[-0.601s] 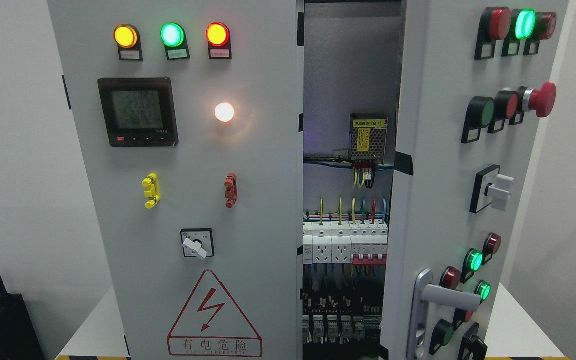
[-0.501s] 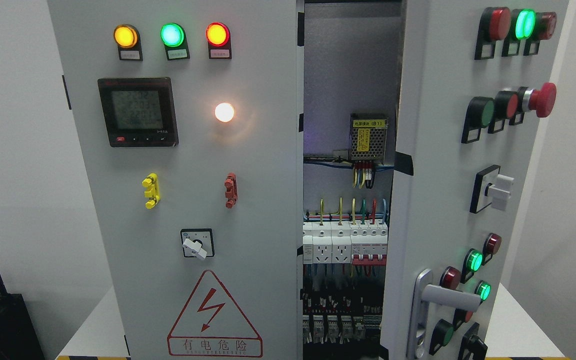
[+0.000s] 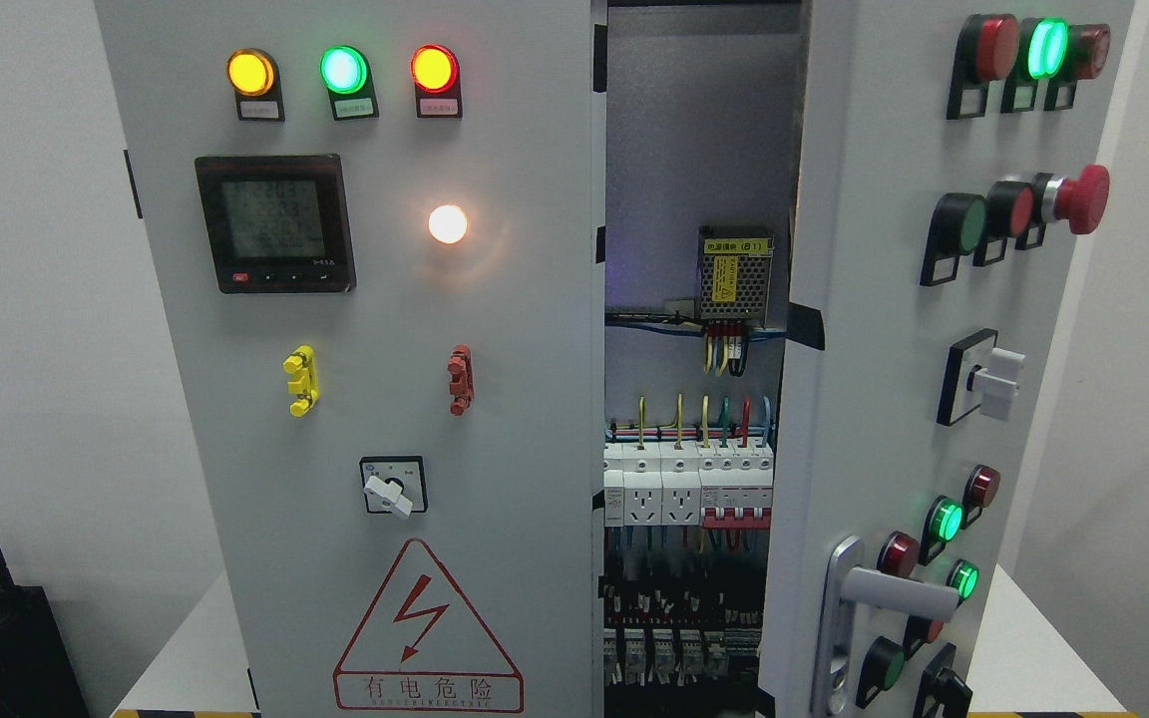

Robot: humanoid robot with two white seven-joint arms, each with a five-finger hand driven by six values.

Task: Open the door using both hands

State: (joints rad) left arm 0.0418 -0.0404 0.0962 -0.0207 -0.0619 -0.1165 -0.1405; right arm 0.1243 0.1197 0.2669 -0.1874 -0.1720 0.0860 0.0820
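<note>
Door (image 3: 894, 329) on the right of the grey cabinet stands swung outward, its inner edge clear of the closed left panel (image 3: 375, 399), leaving a tall gap onto wiring and white breakers (image 3: 686, 484). Smooth painted sheet metal; domed lamps, a red mushroom button (image 3: 1081, 197), a silver lever handle (image 3: 899, 590) low down. Neither robot hand is in sight, so finger state cannot be told.

The right door (image 3: 894, 379) of the grey cabinet stands swung partly open, its face angled away to the right. It carries rows of red and green buttons, a red mushroom button and a white switch. A silver lever handle (image 3: 889, 593) sits low near its free edge, pointing right.
</note>
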